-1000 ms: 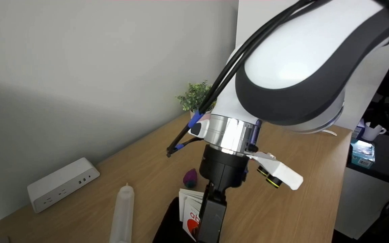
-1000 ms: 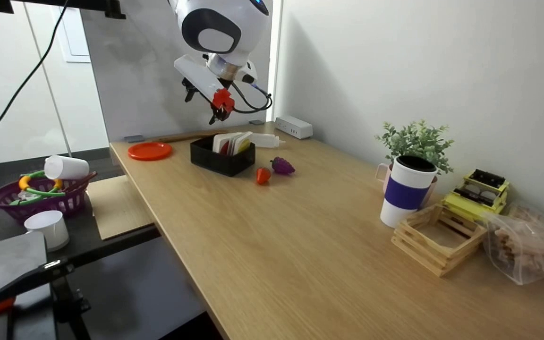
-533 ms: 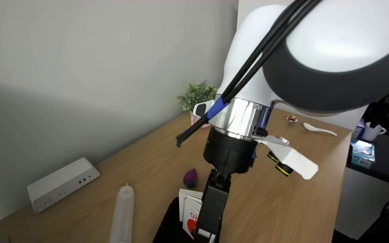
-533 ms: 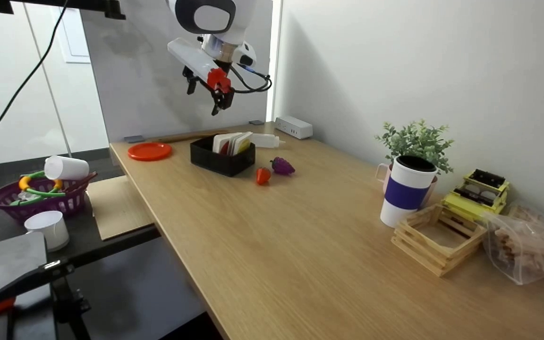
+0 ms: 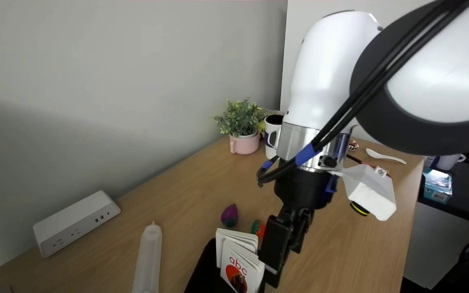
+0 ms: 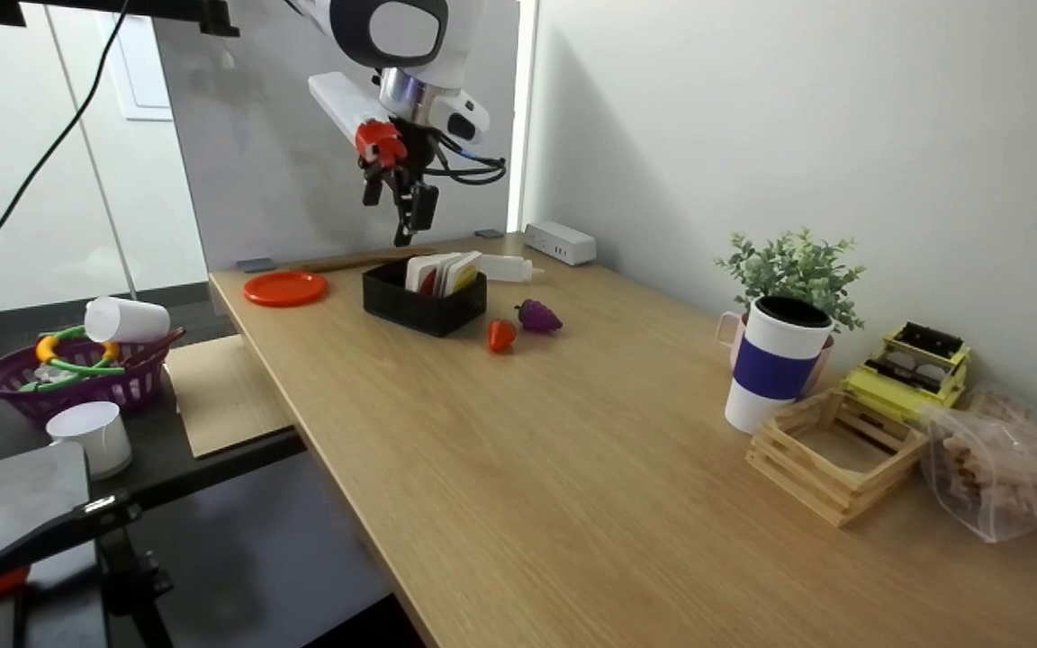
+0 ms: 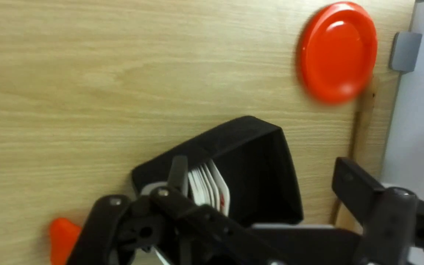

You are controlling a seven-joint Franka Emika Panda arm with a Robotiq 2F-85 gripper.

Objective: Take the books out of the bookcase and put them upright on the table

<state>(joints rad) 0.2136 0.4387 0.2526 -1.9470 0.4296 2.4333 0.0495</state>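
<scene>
Though thin, rectangular books (image 5: 240, 262) in bookcase (image 6: 406, 308)

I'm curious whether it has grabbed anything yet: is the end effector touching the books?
Apart. In an exterior view, the end effector hangs open above the books, with a strip of background showing between them.

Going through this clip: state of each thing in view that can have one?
End effector: open, holding nothing
Black rack: open side up, part filled
White books: standing, leaning, inside it
Red plate: flat, face up
Squeeze bottle: lying on its side
Tumbler: upright
Potted plant: upright
Clear bag: holding pale pieces; sealing unclear
White cup: on its side in the purple basket
Wooden crate: open side up
Power strip: on or off unclear
</scene>
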